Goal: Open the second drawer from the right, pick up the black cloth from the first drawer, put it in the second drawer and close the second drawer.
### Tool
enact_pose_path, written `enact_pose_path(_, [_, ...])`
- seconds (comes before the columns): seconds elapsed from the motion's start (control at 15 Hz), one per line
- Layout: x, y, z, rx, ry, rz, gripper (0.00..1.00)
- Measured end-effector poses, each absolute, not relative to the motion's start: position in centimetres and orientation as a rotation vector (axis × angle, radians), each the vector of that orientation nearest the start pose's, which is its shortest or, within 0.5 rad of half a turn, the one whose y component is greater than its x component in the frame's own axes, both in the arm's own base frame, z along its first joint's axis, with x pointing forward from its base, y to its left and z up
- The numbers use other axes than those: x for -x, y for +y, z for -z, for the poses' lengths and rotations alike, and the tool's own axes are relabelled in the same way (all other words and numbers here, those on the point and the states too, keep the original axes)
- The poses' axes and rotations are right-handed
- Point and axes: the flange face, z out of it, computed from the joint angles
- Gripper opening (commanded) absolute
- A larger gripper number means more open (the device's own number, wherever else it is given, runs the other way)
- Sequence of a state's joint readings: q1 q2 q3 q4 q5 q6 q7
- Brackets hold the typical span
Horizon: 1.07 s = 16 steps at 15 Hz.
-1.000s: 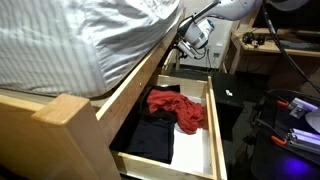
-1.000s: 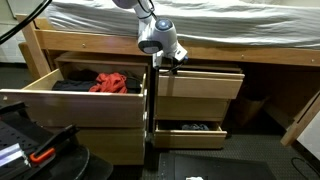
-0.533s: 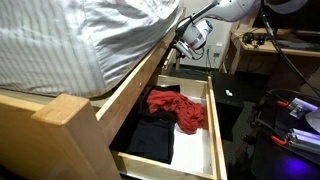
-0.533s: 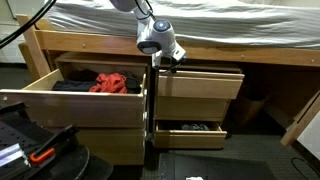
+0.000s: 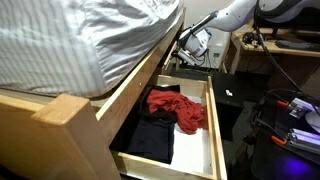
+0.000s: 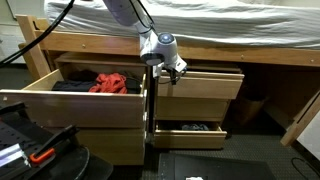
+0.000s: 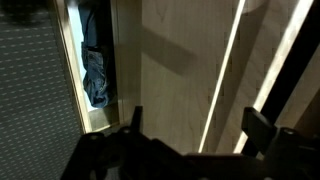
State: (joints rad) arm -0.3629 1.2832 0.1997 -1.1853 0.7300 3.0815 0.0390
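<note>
your gripper (image 6: 166,70) stands wide open and empty at the ten o'clock corner of the second drawer (image 6: 200,84), which is slightly open, probably placed to catch its edge and pull. the black cloth (image 5: 152,135) lies in the open first drawer (image 5: 215,130), at seven o'clock of the red cloth (image 5: 178,108).
</note>
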Motion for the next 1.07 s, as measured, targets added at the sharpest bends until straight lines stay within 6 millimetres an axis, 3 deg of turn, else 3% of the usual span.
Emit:
enact_pose_path(0.27, [-71.7,-22.5,-4.3,2.25,1.425,0.813,1.0])
enact_pose_path(0.6, [-73.0,-20.5,-7.0,2.163,1.42,0.975,1.0])
enact_pose_path(1.07, [-73.1,-20.2,-6.7,2.17,1.404,0.929,1.0])
